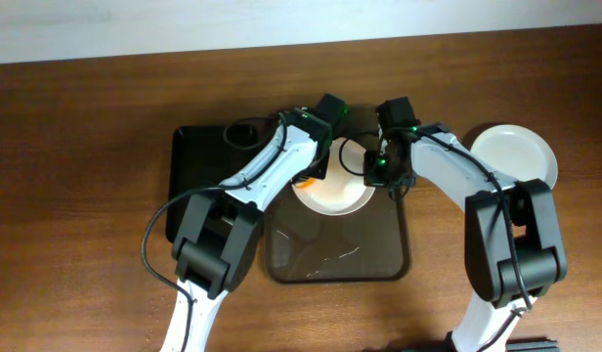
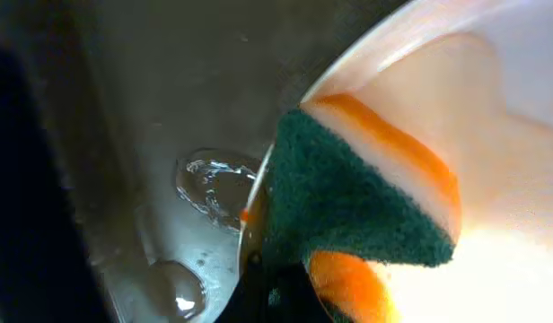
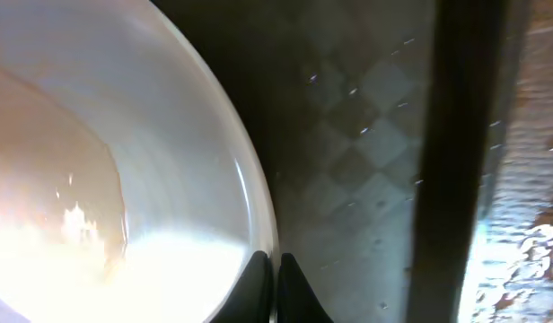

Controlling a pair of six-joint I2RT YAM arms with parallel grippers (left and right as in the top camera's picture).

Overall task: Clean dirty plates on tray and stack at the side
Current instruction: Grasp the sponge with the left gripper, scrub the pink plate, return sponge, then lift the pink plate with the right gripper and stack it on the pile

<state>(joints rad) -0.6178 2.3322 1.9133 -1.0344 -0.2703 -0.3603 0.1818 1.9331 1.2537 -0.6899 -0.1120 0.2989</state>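
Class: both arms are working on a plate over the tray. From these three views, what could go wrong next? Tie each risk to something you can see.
1. The right end effector pinches only the thin rim of the plate; scrubbing pressure might twist it loose.
2. The sponge sits at the plate's edge, so a stroke could slip off onto the tray.
3. Water drops on the tray may let the plate slide.

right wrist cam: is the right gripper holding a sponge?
No. The right gripper pinches the rim of the plate; the sponge shows only in the left wrist and overhead views.
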